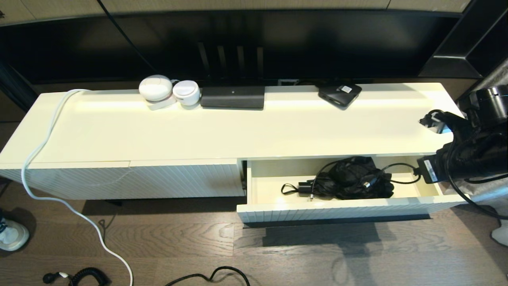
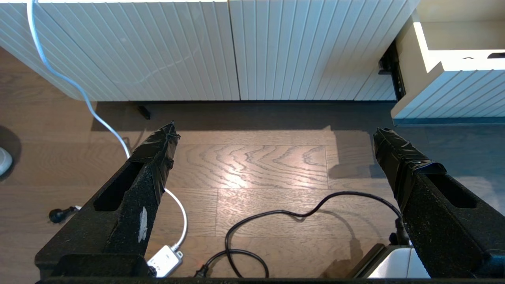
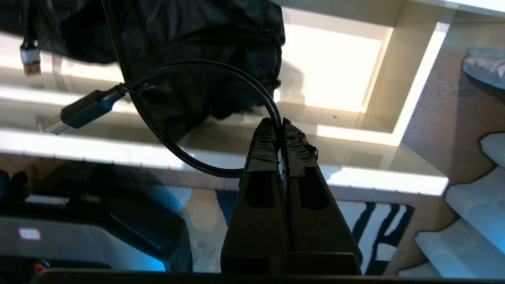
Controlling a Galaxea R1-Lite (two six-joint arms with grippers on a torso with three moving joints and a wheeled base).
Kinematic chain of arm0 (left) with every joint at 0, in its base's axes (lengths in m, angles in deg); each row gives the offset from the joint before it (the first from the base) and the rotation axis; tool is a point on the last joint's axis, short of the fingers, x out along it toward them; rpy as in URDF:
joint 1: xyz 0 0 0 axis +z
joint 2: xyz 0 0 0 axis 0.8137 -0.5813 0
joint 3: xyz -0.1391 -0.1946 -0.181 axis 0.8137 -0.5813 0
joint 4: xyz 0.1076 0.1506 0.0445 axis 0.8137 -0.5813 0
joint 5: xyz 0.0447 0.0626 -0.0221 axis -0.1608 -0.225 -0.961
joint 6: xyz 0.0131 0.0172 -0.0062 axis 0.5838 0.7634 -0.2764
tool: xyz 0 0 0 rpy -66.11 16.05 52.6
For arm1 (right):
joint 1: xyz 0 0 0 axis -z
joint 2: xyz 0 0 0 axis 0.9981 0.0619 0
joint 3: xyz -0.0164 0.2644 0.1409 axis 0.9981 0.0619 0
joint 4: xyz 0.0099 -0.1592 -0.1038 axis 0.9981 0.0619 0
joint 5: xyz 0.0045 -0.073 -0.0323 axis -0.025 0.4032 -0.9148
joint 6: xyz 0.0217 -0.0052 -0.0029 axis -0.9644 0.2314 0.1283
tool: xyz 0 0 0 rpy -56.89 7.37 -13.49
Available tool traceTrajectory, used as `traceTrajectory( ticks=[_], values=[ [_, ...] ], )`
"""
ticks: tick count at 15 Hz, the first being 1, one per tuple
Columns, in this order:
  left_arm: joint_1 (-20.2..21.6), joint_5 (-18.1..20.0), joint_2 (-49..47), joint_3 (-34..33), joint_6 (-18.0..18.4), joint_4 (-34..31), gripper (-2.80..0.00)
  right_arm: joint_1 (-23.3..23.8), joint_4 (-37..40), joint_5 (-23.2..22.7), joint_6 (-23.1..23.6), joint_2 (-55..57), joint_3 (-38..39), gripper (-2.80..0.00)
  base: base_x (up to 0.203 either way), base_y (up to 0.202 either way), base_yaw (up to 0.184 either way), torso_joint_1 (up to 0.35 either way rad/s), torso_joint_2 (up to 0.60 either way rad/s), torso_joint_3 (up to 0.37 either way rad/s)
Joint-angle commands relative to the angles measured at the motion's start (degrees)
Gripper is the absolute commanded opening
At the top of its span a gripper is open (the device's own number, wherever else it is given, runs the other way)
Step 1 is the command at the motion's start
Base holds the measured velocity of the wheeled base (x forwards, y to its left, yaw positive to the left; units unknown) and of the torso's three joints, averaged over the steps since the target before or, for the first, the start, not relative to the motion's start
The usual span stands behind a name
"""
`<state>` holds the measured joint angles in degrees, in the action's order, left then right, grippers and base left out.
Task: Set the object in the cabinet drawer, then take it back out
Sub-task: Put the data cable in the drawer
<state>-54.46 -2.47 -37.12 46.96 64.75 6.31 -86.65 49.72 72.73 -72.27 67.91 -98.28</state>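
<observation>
The cabinet drawer stands pulled out at the right of the white cabinet, with a heap of black fabric and cords on its cream floor. Over its right end, the right gripper has its 2 fingers pressed together, pinching a black USB cable looping above the fabric. The left gripper hangs over the wooden floor, fingers spread wide.
</observation>
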Motion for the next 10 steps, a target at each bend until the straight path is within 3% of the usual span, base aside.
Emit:
traceTrajectory(
  ticks=[1, 10],
  values=[
    [0.0, -0.02, 0.0, 0.0, -0.03, -0.01, 0.0, 0.29, -1.28, -0.05, -1.07, 5.47, -1.07, -2.8, 0.0, 0.0, 0.0, 0.0, 0.0, 0.0],
    [0.0, -0.02, 0.0, 0.0, -0.03, -0.01, 0.0, 1.44, -2.45, 0.24, -2.95, 9.03, -5.2, -2.8, 0.0, 0.0, 0.0, 0.0, 0.0, 0.0]
  ],
)
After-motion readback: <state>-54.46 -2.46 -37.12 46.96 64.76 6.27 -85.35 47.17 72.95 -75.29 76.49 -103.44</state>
